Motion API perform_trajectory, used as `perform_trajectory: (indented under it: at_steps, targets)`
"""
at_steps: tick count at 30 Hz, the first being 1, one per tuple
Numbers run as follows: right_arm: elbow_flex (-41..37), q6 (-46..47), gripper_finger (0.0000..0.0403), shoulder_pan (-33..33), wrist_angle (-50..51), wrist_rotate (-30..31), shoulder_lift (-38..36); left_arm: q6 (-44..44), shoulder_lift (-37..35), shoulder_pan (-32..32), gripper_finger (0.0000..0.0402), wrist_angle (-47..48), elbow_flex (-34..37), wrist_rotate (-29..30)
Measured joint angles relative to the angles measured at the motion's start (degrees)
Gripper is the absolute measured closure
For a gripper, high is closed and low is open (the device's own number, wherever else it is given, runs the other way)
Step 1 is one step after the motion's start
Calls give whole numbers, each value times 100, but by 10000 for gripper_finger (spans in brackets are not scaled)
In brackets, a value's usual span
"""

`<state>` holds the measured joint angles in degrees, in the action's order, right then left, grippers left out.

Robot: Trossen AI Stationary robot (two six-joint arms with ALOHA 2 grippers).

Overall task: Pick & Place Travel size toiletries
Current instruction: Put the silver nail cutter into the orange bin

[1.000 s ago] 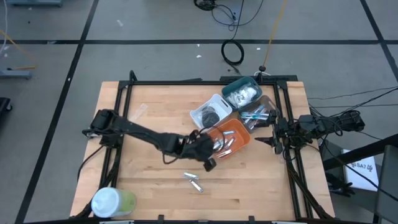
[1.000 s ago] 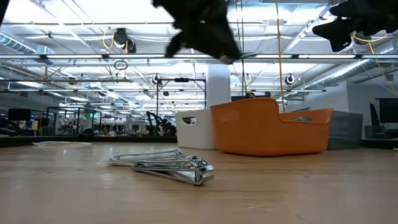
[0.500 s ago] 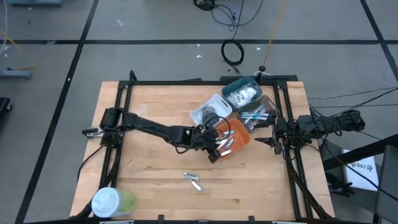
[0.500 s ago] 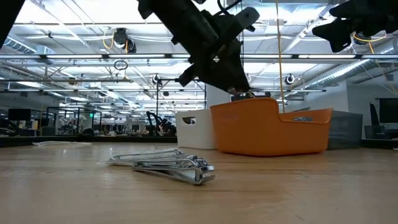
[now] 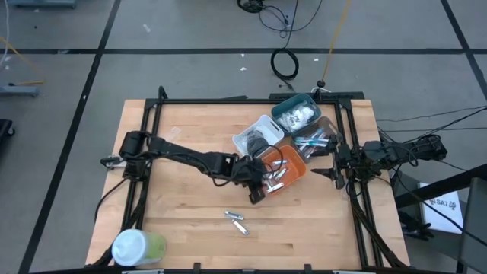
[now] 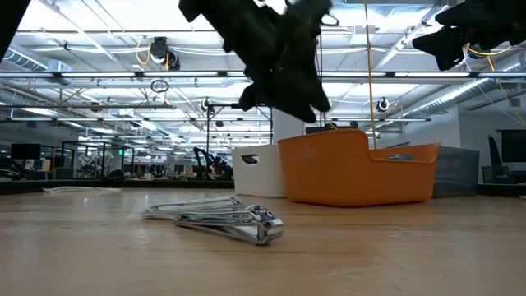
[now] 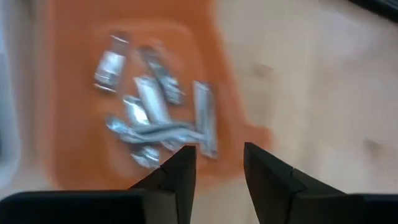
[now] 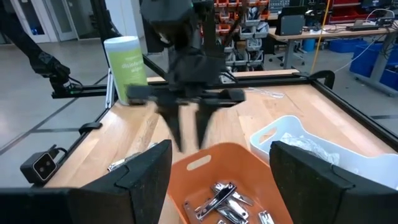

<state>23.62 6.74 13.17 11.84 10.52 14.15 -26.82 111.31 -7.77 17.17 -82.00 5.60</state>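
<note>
Left gripper (image 5: 259, 190): hovered at the orange bin's (image 5: 298, 169) near edge, centre of the high view, fingers parted and empty.
Right gripper (image 5: 329, 174): waited at right, spread wide, empty.
Silver clippers (image 5: 237, 221): lay on the table (image 5: 175, 228), lower centre.
More clippers (image 7: 155, 118): inside the orange bin.

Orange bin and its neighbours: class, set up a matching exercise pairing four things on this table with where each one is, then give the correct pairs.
Things
1. silver nail clippers
2. white-and-green cylinder
3. left gripper
4. right gripper

Places
A. at the table's right edge, beside the bins
B. inside the orange bin
C. at the table's near left corner
D. above the orange bin's edge, fingers apart and empty

Pairs: 1-B, 2-C, 3-D, 4-A
</note>
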Motion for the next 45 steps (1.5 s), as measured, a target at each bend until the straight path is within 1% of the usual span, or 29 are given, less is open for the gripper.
perform_trajectory:
  at_steps: [4, 7, 9, 13, 17, 20, 22, 26, 30, 34, 41, 45]
  targets:
    - [0, -18, 147, 0, 3, 0, 0, -93, -101, -183, 278, 610, -6, -808]
    - [0, -31, 147, 0, 22, 4, 2, -281, -90, -384, 282, 1018, 1, -960]
    - [0, -31, 147, 0, 39, 7, 2, -333, -90, -555, 283, 1015, 3, -885]
    - [0, -33, 147, 0, 23, 15, 2, -176, -90, -945, 284, 982, 3, -541]
    - [0, -33, 147, 0, -3, 15, 2, 151, -90, -1327, 284, 1059, 154, 126]
    - [0, -32, 147, 0, -2, 15, 2, 733, -90, -1536, 284, 1108, 443, 741]
    - [0, -33, 147, 0, -2, 15, 2, 1018, -90, -1636, 284, 1047, 640, 952]
    - [0, -19, 147, 0, -6, 15, 2, 1276, -79, -1726, 284, 1019, 846, 946]
    - [0, -15, 147, 0, -4, 15, 2, 975, -81, -1757, 284, 823, 842, 912]
    - [0, -30, 147, 1, -4, 15, 2, 1196, -30, -1800, 284, 656, 840, 531]
    - [0, -31, 147, 1, -9, 10, 0, 1274, 348, -1760, 284, 467, 841, 261]
    - [0, -31, 147, 0, -8, 0, 0, 1121, 440, -1724, 284, 354, 840, 178]
